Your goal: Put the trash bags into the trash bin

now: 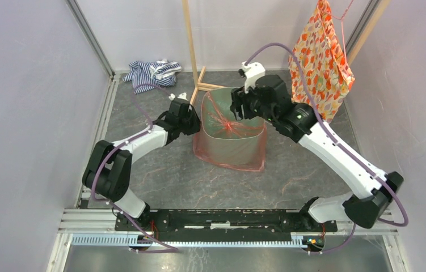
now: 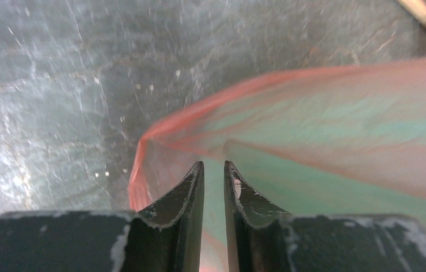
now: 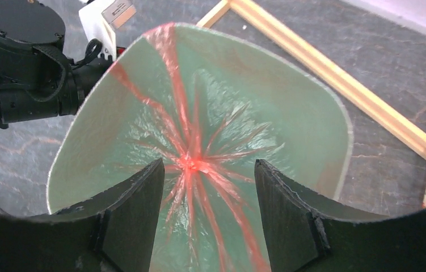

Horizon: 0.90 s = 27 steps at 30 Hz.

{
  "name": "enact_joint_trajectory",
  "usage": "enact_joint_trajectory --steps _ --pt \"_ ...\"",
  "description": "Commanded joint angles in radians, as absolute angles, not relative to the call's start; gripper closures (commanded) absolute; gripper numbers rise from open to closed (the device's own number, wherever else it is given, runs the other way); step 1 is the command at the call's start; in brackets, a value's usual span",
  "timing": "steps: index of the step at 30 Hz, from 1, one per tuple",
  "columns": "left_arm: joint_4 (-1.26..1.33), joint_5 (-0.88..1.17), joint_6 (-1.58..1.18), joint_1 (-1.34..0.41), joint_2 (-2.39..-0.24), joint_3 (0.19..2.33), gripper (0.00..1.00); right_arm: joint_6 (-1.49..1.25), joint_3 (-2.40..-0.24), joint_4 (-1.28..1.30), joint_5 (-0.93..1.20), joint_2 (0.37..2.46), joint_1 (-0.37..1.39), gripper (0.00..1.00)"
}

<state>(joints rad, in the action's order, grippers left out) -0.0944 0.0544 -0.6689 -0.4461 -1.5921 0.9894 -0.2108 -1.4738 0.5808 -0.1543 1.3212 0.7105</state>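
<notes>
Red-orange and see-through, the bag (image 3: 190,164) sits inside the green bin (image 1: 227,136). Its creases run out like a star from a gathered knot at the bottom, and its top is turned over the rim and hangs down the outer walls. The bin stands upright in the middle of the grey table (image 1: 159,181), between the two arms. The left gripper (image 2: 214,164) is at the bin's left rim with its fingers narrow, only a thin slit between them. Their tips meet a fold of the bag, but I cannot tell whether they pinch it. The right gripper (image 3: 207,164) hangs over the bin's mouth with its fingers wide apart and nothing between them. A wooden frame (image 3: 324,73) lies just behind the bin. A flowered cloth (image 1: 321,62) hangs at the far right, and a striped cloth (image 1: 151,73) lies in the far left corner.
</notes>
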Motion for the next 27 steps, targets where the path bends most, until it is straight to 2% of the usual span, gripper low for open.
enact_joint_trajectory --steps 1,19,27 --pt "-0.028 0.054 -0.703 -0.489 -1.548 0.91 0.75 -0.157 -1.504 0.617 -0.135 1.391 0.745 0.33" --pt "0.083 -0.095 -0.797 -0.702 -1.547 0.721 0.78 -0.144 -1.369 0.592 -0.17 1.518 0.775 0.22" --pt "0.049 -0.154 -0.784 -0.709 -1.48 0.695 0.76 -0.137 -1.332 0.588 -0.177 1.567 0.769 0.2"
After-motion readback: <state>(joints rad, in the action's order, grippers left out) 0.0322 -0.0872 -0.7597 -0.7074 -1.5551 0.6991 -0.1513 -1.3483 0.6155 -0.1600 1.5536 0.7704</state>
